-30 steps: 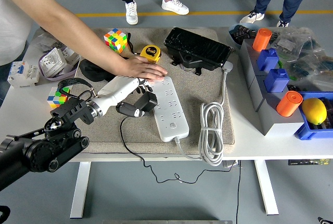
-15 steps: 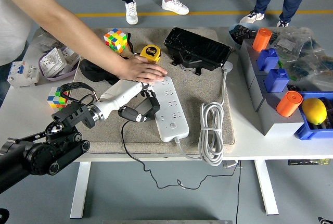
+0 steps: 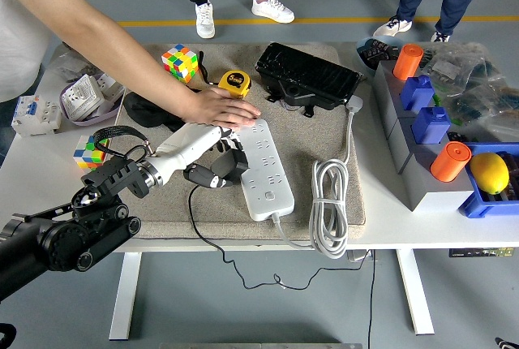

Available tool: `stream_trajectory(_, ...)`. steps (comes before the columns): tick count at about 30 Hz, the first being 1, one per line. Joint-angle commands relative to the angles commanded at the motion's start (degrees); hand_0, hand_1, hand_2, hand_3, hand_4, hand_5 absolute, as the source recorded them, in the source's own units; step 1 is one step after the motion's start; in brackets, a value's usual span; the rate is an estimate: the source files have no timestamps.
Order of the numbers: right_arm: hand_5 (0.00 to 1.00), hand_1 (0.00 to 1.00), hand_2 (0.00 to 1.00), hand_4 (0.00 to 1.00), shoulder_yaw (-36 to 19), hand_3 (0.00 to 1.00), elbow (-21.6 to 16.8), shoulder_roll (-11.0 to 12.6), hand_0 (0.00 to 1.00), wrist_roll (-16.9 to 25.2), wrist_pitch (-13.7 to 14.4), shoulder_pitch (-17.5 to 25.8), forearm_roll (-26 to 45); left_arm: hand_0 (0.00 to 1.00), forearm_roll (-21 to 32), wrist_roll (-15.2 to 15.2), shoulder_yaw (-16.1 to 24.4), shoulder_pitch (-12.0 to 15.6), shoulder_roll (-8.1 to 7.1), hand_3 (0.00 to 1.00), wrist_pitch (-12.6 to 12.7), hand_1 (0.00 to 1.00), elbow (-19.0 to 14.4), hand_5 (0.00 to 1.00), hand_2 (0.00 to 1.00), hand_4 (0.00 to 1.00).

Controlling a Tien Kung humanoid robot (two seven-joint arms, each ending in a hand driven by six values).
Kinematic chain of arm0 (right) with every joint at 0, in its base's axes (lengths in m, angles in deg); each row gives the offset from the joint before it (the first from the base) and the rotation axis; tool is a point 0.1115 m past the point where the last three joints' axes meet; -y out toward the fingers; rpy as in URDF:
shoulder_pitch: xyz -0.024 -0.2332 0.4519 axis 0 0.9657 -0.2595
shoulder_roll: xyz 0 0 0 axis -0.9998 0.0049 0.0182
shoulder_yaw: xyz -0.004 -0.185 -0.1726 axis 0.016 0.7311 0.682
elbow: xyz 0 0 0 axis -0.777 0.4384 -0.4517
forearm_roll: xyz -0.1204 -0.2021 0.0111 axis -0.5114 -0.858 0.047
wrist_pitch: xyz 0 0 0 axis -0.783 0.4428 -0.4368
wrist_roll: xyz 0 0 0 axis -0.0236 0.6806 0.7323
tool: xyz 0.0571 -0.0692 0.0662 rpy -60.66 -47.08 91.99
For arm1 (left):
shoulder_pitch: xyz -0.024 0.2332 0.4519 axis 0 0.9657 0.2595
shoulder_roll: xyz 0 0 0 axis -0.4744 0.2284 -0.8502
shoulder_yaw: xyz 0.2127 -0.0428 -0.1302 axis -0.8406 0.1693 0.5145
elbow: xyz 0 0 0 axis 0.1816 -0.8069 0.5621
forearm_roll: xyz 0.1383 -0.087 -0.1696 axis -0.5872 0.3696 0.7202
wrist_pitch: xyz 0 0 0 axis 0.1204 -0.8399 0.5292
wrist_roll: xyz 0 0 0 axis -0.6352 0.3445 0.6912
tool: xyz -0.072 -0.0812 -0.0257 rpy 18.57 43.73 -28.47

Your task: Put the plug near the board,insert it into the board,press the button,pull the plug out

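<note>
At frame centre-left, the robot's left hand [image 3: 203,158] curls its fingers around the black plug [image 3: 228,166], a blocky adapter trailing a thin black cord, just beside the left edge of the white board [image 3: 265,169]. A person's hand [image 3: 220,109] presses the board's top end.

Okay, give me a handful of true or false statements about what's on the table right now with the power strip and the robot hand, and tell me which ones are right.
1. The robot's left hand grips the black plug beside the white power strip. True.
2. A person's hand presses on the far end of the power strip. True.
3. The yellow tape measure lies on the near edge of the mat. False: it lies at the far side, behind the person's hand.
4. The plug sits fully inserted in the strip. False: it is at the strip's left edge, not seated in a socket.
5. A coiled white cable lies right of the strip. True.
</note>
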Motion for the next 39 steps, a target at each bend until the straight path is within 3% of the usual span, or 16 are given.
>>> stream_trajectory(4, 0.284, 0.590, 0.546, 0.776, -0.10, 0.546, 0.02, -0.02, 0.601, 0.02, -0.05, -0.05, -0.02, 0.387, -0.08, -0.13, 0.43, -0.03, -0.04, 0.568, -0.62, 0.528, -0.07, 0.192, 0.546, 0.998)
stream_trajectory(5, 0.284, 0.591, 0.546, 0.776, -0.13, 0.546, 0.02, -0.03, 0.600, 0.03, -0.05, -0.04, -0.02, 0.493, -0.15, -0.21, 0.50, -0.04, -0.05, 0.685, -0.81, 0.625, -0.11, 0.375, 0.637, 0.998)
stream_trajectory(10, 0.284, 0.591, 0.546, 0.776, -0.26, 0.546, 0.01, -0.03, 0.600, 0.06, -0.12, -0.05, -0.02, 0.493, 0.14, -0.19, 0.82, -0.06, -0.01, 0.685, -1.38, 0.625, -0.09, 0.375, 0.637, 0.998)
stream_trajectory(11, 0.282, 0.590, 0.546, 0.776, -0.24, 0.546, 0.01, -0.04, 0.601, 0.06, -0.13, -0.05, -0.01, 0.531, 0.25, -0.14, 0.88, -0.04, -0.01, 0.733, -1.45, 0.656, -0.12, 0.455, 0.699, 0.998)
stream_trajectory(26, 0.281, 0.591, 0.547, 0.776, -0.35, 0.545, 0.01, -0.09, 0.602, 0.15, -0.28, 0.02, 0.02, 0.574, 0.68, -0.35, 2.85, 0.83, -0.33, 0.772, -2.11, 0.691, -1.93, 0.510, 0.745, 0.998)
stream_trajectory(28, 0.281, 0.591, 0.547, 0.776, -0.43, 0.545, 0.01, -0.09, 0.602, 0.17, -0.29, 0.04, 0.01, 0.574, 2.67, 0.31, 4.15, 1.68, -0.80, 0.772, -1.88, 0.691, -3.71, 0.510, 0.745, 0.998)
stream_trajectory(29, 0.279, 0.591, 0.546, 0.776, -0.47, 0.545, 0.01, -0.09, 0.602, 0.19, -0.29, 0.05, 0.02, 0.647, 3.22, 0.63, 4.62, 2.03, -0.96, 0.807, -1.66, 0.741, -4.44, 0.784, 0.787, 0.998)
stream_trajectory(34, 0.279, 0.591, 0.546, 0.776, -0.45, 0.545, 0.01, -0.06, 0.602, 0.27, -0.32, 0.12, -0.02, 0.647, 7.46, 2.51, 8.11, 5.23, -1.98, 0.807, -0.44, 0.741, -10.01, 0.784, 0.787, 0.998)
stream_trajectory(35, 0.278, 0.591, 0.547, 0.776, -0.47, 0.545, 0.01, -0.08, 0.602, 0.31, -0.32, 0.13, -0.03, 0.726, 8.48, 3.14, 8.79, 6.23, -2.30, 0.813, 0.37, 0.796, -11.44, 0.857, 0.822, 0.998)
stream_trajectory(39, 0.278, 0.591, 0.547, 0.776, -0.52, 0.545, 0.02, -0.10, 0.602, 0.45, -0.31, 0.19, -0.09, 0.726, 9.89, 3.80, 10.83, 9.74, -3.17, 0.813, 2.95, 0.796, -16.45, 0.857, 0.822, 0.998)
